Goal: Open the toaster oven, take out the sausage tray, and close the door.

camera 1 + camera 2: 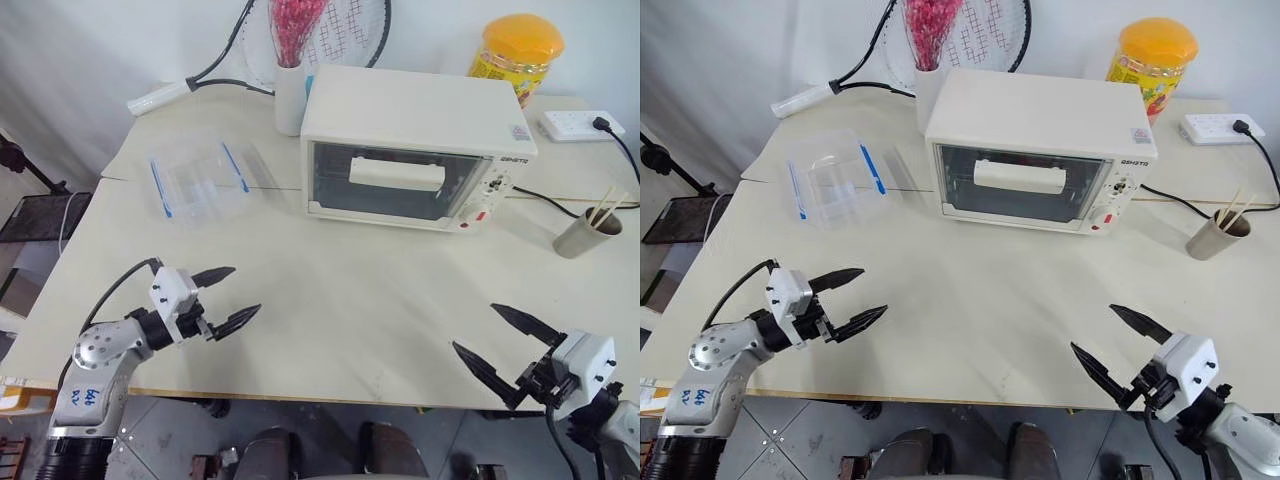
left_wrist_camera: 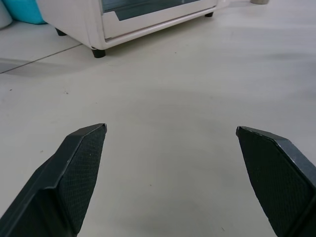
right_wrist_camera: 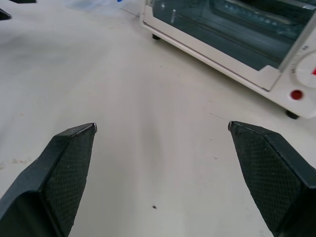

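Nothing done when you looked: door (image 1: 385,182) sat closed on oven (image 1: 415,140), tray unseen; left gripper (image 1: 224,297) and right gripper (image 1: 494,344) both spread, empty, well short.

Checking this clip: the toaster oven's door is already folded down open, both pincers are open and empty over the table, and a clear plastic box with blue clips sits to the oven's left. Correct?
Not quite: the door is shut, upright against the toaster oven, as the left eye view shows. The rest holds: left pincer and right pincer are open and empty over the table, with the clear plastic box to the oven's left.
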`<control>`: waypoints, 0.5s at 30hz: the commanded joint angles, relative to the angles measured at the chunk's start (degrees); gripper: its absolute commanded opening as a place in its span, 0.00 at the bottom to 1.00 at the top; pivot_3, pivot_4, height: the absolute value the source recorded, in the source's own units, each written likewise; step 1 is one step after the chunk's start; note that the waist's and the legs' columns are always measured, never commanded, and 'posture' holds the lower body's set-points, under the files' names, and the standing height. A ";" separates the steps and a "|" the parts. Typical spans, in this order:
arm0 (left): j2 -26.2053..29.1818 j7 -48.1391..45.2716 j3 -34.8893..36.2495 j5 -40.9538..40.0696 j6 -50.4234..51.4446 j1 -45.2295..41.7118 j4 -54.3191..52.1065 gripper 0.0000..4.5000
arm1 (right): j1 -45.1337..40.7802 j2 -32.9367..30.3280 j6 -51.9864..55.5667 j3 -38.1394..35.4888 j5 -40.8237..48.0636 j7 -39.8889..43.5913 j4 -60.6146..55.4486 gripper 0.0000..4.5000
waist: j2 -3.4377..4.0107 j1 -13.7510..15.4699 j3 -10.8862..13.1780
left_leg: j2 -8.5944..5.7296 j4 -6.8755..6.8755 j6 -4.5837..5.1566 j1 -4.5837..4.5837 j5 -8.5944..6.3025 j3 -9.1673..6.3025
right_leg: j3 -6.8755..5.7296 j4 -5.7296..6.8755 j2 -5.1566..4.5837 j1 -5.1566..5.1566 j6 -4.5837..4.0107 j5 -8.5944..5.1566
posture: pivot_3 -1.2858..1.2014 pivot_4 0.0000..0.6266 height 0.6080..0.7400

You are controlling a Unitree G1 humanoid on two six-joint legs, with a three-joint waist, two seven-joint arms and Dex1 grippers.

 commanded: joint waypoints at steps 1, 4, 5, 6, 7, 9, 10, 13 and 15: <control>0.91 -0.33 0.28 -1.89 3.02 -0.57 -2.03 0.99 | -1.64 -0.98 2.16 0.27 2.66 0.54 -0.27 1.00 | 0.00 -0.01 0.00 | -0.01 0.00 0.00 0.00 0.00 0.00 | 0.00 0.00 0.00 0.00 0.00 0.00 | 0.52 0.24 1.00; 1.12 -1.83 1.38 -6.77 7.25 -2.21 -3.42 0.99 | -7.84 -1.69 7.55 0.89 6.78 -1.02 0.71 1.00 | -0.01 -0.04 0.00 | -0.01 0.04 0.01 0.00 0.01 0.00 | 0.00 0.01 -0.01 0.01 0.00 0.00 | 0.52 0.24 1.00; 1.08 -2.72 2.02 -8.88 8.38 -3.32 -3.31 0.99 | -11.02 -1.98 10.05 0.93 8.52 -2.14 1.34 1.00 | -0.01 -0.06 0.00 | -0.01 0.08 0.02 -0.01 0.01 0.01 | 0.01 0.03 -0.03 0.01 0.00 0.00 | 0.52 0.24 1.00; 0.82 -3.70 2.64 -10.68 8.72 -4.26 -3.14 0.99 | -13.58 -2.33 12.09 0.98 9.72 -2.87 1.90 1.00 | -0.01 -0.08 0.00 | -0.01 0.09 0.02 -0.01 0.02 0.00 | 0.02 0.05 -0.03 0.01 0.00 0.00 | 0.52 0.24 1.00; 0.81 -4.37 3.15 -12.36 9.61 -5.32 -2.95 0.99 | -16.49 -3.06 14.57 1.34 11.34 -2.96 2.57 1.00 | -0.01 -0.10 0.01 | 0.00 0.10 0.00 0.00 0.04 -0.04 | 0.01 0.07 -0.03 0.01 0.00 0.00 | 0.52 0.24 1.00; 0.87 -4.92 3.73 -14.60 11.10 -6.81 -2.94 0.99 | -20.93 -3.80 17.79 1.74 13.17 -3.25 3.72 1.00 | 0.01 -0.10 0.00 | 0.00 0.10 -0.03 -0.01 0.07 -0.05 | 0.00 0.10 -0.04 0.00 0.00 0.00 | 0.52 0.24 1.00; 0.88 -5.00 3.84 -15.99 12.39 -7.85 -3.20 0.99 | -24.27 -4.12 19.41 2.32 13.85 -3.46 5.01 1.00 | 0.02 -0.10 -0.01 | 0.02 0.10 -0.04 -0.02 0.07 -0.11 | -0.02 0.11 -0.02 -0.01 -0.03 -0.01 | 0.52 0.24 1.00; 0.82 -5.02 3.38 -16.72 13.22 -9.90 -4.15 0.99 | -33.28 -4.38 23.06 4.35 13.69 -4.51 9.72 1.00 | 0.00 -0.12 0.00 | -0.02 0.10 -0.04 -0.09 0.07 -0.14 | -0.09 0.13 0.00 -0.04 -0.05 -0.02 | 0.52 0.24 1.00; 0.15 -3.86 3.30 -16.78 13.52 -11.14 -4.65 0.99 | -39.52 -3.72 24.28 5.78 12.43 -5.23 14.15 1.00 | 0.00 -0.15 0.00 | -0.06 0.12 -0.01 -0.09 0.07 -0.11 | -0.10 0.14 0.00 -0.03 -0.04 -0.02 | 0.52 0.24 1.00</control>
